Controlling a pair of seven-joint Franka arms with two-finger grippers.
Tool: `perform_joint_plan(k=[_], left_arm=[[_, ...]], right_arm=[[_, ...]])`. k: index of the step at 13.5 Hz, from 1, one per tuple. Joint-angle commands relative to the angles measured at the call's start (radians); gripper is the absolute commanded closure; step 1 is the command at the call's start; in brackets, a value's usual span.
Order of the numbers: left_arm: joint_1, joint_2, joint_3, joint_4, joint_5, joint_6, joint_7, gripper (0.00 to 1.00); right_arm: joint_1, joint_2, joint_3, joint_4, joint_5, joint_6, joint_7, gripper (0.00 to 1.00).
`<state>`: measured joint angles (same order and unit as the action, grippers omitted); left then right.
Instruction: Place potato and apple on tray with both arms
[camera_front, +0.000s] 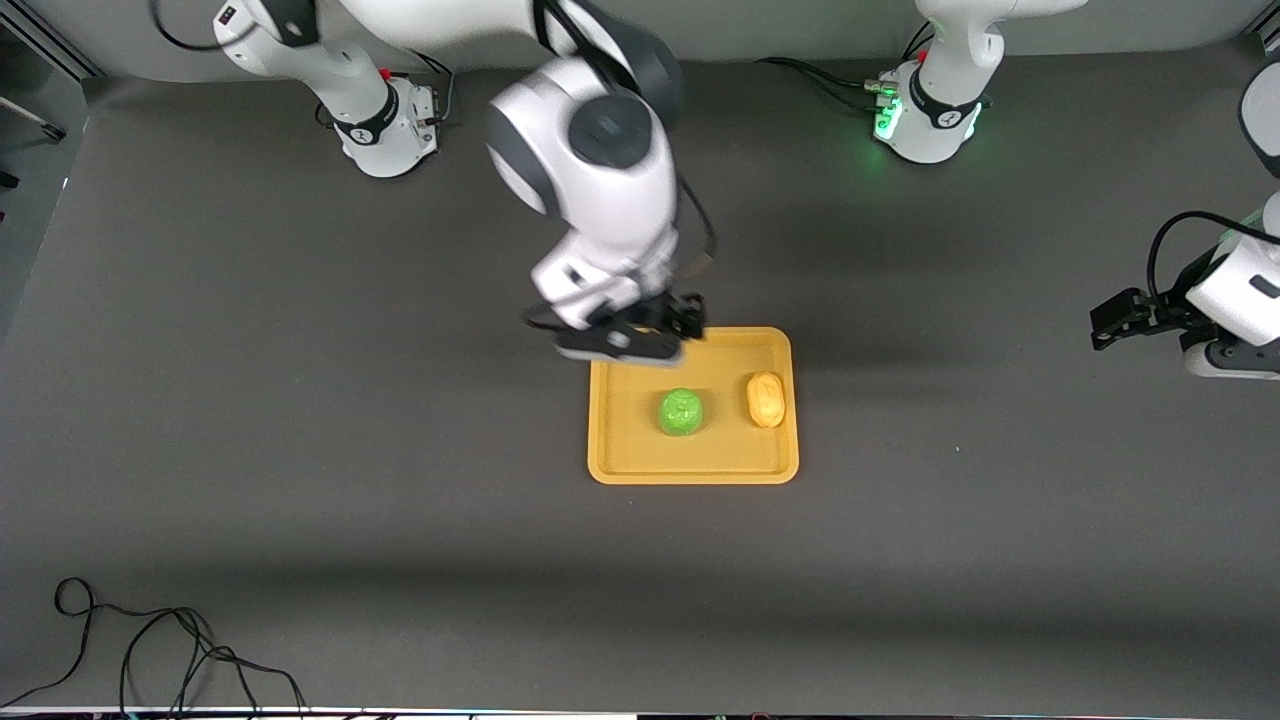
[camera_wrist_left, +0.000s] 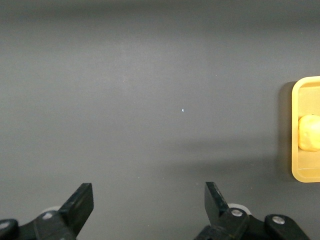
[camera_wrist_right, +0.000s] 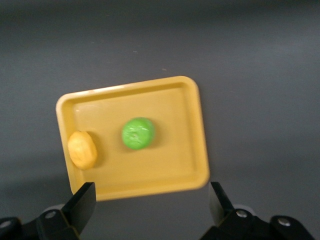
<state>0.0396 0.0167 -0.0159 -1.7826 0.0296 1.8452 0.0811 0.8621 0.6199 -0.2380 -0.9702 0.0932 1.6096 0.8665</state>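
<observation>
The yellow-orange tray (camera_front: 620, 468) lies mid-table. On it sit the green apple (camera_front: 683, 412) and, beside it toward the left arm's end, the yellow-tan potato (camera_front: 766, 399). My right gripper (camera_front: 660, 325) hangs open and empty over the tray's edge farthest from the front camera. The right wrist view shows the tray (camera_wrist_right: 192, 130), apple (camera_wrist_right: 138, 133) and potato (camera_wrist_right: 82, 149) past the gripper (camera_wrist_right: 150, 202). My left gripper (camera_front: 1108, 328) is open and empty, held over bare table at the left arm's end. Past the gripper (camera_wrist_left: 149, 202), the left wrist view shows the tray's end (camera_wrist_left: 296, 125) and the potato (camera_wrist_left: 310, 132).
Black cables (camera_front: 150, 650) lie on the table near the front camera at the right arm's end. The dark grey table (camera_front: 300, 400) surrounds the tray. The arm bases (camera_front: 385, 115) stand along the edge farthest from the front camera.
</observation>
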Motion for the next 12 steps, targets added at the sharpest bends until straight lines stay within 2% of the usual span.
perform_joint_plan(k=[1,3,5,7,8,10,12], left_arm=[[-0.01,0.005,0.004,-0.007,-0.011,-0.009,-0.003,0.01],[-0.007,0.0,0.005,0.034,-0.011,-0.101,-0.003,0.01],[-0.01,0.015,0.005,0.055,-0.011,-0.116,-0.004,0.01],[-0.014,0.023,0.005,0.055,-0.011,-0.11,-0.004,0.01],[-0.012,0.023,0.004,0.057,-0.011,-0.11,-0.003,0.01],[-0.007,0.022,0.005,0.057,-0.013,-0.11,0.0,0.01],[-0.01,0.025,0.005,0.052,-0.013,-0.107,0.0,0.01]], right_arm=[[-0.008,-0.167,-0.067,-0.145,0.005,-0.11,-0.082,0.0],[-0.011,-0.302,-0.116,-0.281,-0.022,-0.129,-0.199,0.0],[-0.092,-0.457,-0.095,-0.445,-0.076,-0.111,-0.291,0.0],[-0.254,-0.557,-0.016,-0.537,-0.116,-0.099,-0.416,0.0],[-0.372,-0.581,0.055,-0.561,-0.119,-0.1,-0.47,0.0],[-0.59,-0.608,0.184,-0.587,-0.119,-0.1,-0.552,0.0],[-0.749,-0.617,0.253,-0.588,-0.119,-0.099,-0.654,0.0]])
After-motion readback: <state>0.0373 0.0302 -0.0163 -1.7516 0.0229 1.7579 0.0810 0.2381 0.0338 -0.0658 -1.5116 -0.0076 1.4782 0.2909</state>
